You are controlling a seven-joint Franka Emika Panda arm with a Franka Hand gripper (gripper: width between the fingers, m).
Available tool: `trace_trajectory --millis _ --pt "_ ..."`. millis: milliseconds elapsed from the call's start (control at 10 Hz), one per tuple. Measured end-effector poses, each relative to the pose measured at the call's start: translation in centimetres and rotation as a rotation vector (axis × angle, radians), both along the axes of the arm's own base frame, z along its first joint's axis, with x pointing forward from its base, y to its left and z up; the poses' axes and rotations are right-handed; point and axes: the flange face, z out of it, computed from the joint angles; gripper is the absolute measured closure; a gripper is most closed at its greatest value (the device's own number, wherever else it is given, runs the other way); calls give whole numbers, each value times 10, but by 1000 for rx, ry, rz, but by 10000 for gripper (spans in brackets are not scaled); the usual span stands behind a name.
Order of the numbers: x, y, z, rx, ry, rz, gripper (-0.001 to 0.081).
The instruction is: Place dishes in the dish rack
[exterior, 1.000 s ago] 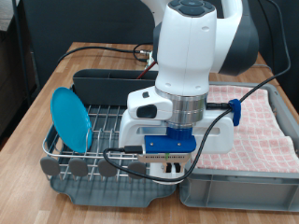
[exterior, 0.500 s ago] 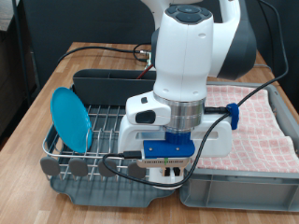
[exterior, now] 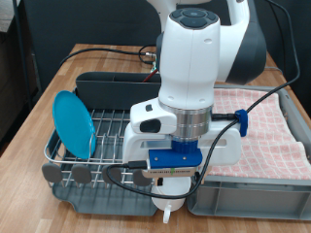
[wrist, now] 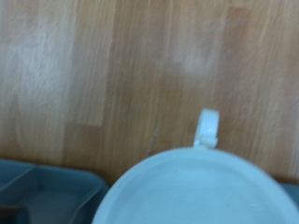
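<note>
Desk (exterior: 44, 92) of light wood carries, from largest to smallest, the grey plastic bin (exterior: 248, 196) lined with pink checked cloth (exterior: 267, 121) on the exterior view's right, and the silver wire dish rack (exterior: 92, 155) on its dark grey tray on the left, with the round light-blue plate (exterior: 74, 123) standing on edge at the rack's left end. The white arm fills the middle, its hand (exterior: 177, 178) low at the near edge over the rack's near right corner, beside the bin. The fingers are spread more than halfway and still opening, and the wrist view shows the white mug (wrist: 194, 189) with its handle directly below the hand, above bare desk wood.
</note>
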Motion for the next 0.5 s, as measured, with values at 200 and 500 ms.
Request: trace_trajectory --millis 200,500 --pt "1 -2 12 22 74 9 92" --pt "-3 1 38 32 204 17 7"
